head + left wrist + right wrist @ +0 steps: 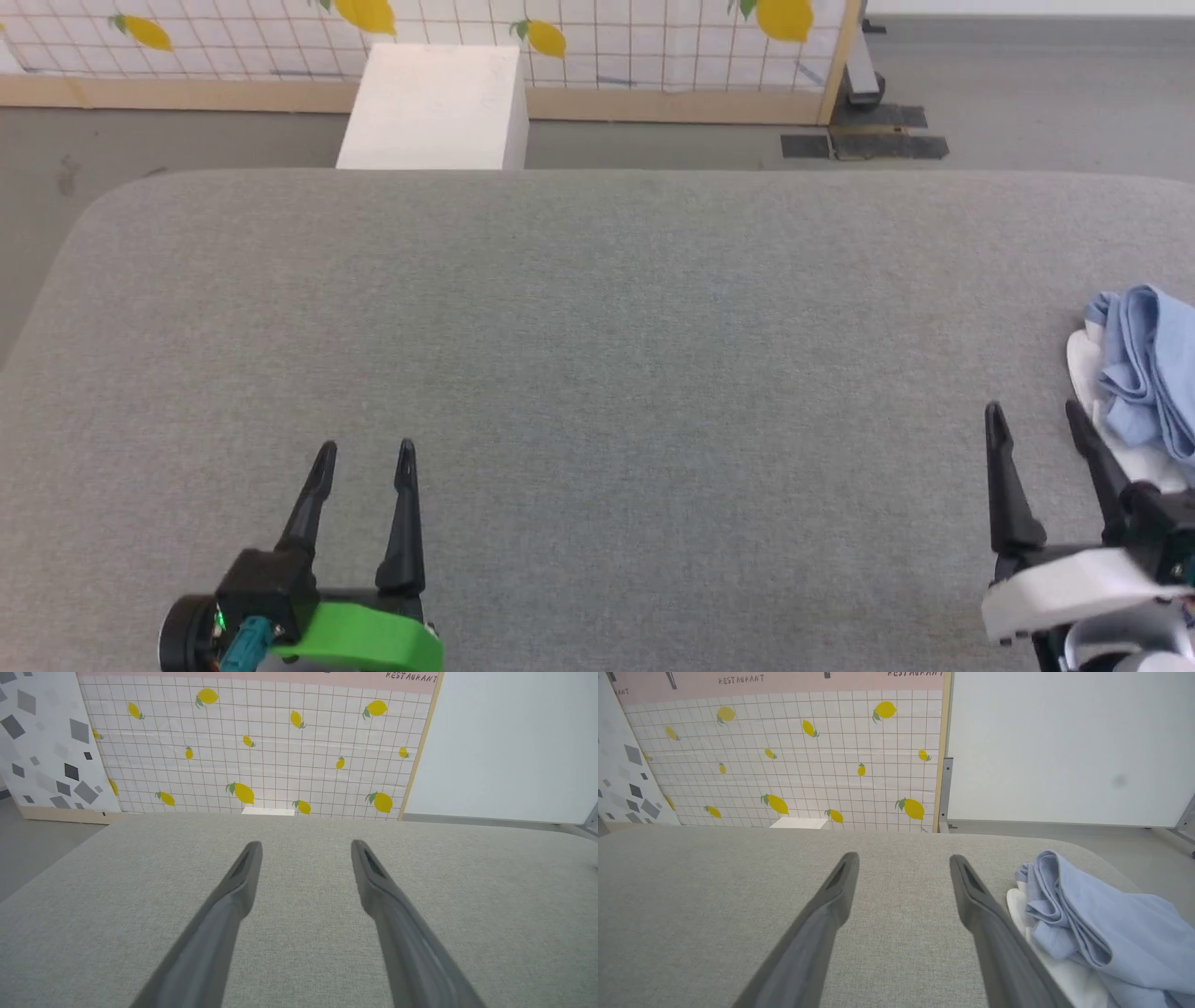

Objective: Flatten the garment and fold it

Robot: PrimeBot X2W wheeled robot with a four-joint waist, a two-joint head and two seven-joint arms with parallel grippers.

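Both claws stand wide and empty over the near edge of the grey tabletop (597,308) — a ready posture, judged to leave the centre free for spreading. The left claw (365,450) is well apart from the work. The right claw (1033,409) sits just beside the garment (1148,364), which lies bunched at the tabletop's right edge; this arm is the likely first reach. The head view crops the garment. The right wrist view shows more — deep folds over white fabric, collar or not: cannot tell.

Bright, even light; soft shadows
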